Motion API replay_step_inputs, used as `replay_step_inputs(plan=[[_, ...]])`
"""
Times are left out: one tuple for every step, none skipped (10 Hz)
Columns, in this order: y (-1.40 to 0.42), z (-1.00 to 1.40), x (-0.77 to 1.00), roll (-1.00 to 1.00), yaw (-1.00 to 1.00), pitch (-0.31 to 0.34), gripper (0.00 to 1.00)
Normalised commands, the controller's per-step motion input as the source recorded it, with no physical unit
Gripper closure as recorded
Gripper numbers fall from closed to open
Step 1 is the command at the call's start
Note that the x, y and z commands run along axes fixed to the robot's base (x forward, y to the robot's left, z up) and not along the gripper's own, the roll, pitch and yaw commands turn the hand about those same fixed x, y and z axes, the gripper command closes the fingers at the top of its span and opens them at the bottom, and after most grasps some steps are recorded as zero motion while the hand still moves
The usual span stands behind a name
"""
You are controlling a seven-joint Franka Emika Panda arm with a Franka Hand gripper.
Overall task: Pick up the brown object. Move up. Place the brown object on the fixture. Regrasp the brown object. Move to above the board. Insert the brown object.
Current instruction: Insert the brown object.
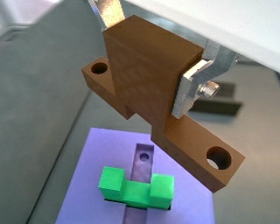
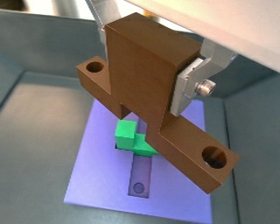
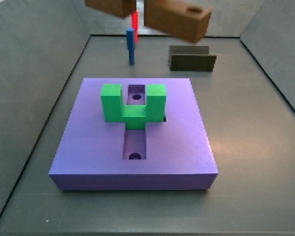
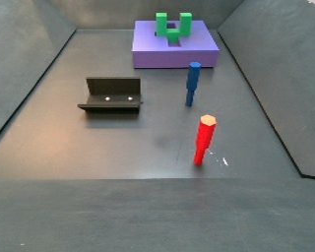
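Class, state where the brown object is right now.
The brown object is held off the floor in the end effector; in both wrist views it hangs above the purple board and its green block.

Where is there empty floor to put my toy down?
Bare floor lies in front of the fixture, left of the red peg. It is clear on the board around the green block, where the pincer holds the brown object high above.

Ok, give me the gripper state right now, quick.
Gripper: shut on the brown object, holding it in the air above the board.
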Motion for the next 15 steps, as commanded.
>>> replay_step_inputs(plan=[[-0.03,-0.47,-0.03,-0.08,-1.00,-0.106,1.00],[-0.03,-0.48,-0.05,-0.09,-0.98,-0.120,1.00],[-0.04,-0.48,-0.06,-0.10,-0.97,-0.131,1.00],[-0.05,-0.46,-0.06,-0.11,-0.96,-0.140,1.00],[-0.05,-0.43,-0.06,-0.12,-0.95,-0.146,1.00],[-0.06,-0.32,0.00,-0.13,-0.92,-0.076,1.00],[-0.06,-0.22,0.00,-0.13,-0.94,-0.013,1.00],[-0.05,-0.05,0.00,-0.12,-0.98,0.000,1.00],[-0.22,0.04,0.01,-0.03,-0.86,0.124,1.00],[-0.20,0.00,0.01,0.00,-0.85,0.100,1.00],[-0.15,-0.05,0.00,0.02,-0.88,0.067,1.00],[-0.23,-0.11,0.11,0.05,-0.74,0.056,1.00],[-0.19,-0.26,0.27,0.10,-0.50,0.086,1.00],[-0.17,-0.17,0.30,0.09,-0.49,0.113,1.00],[-0.01,-0.10,0.10,0.06,-0.23,0.073,1.00]])
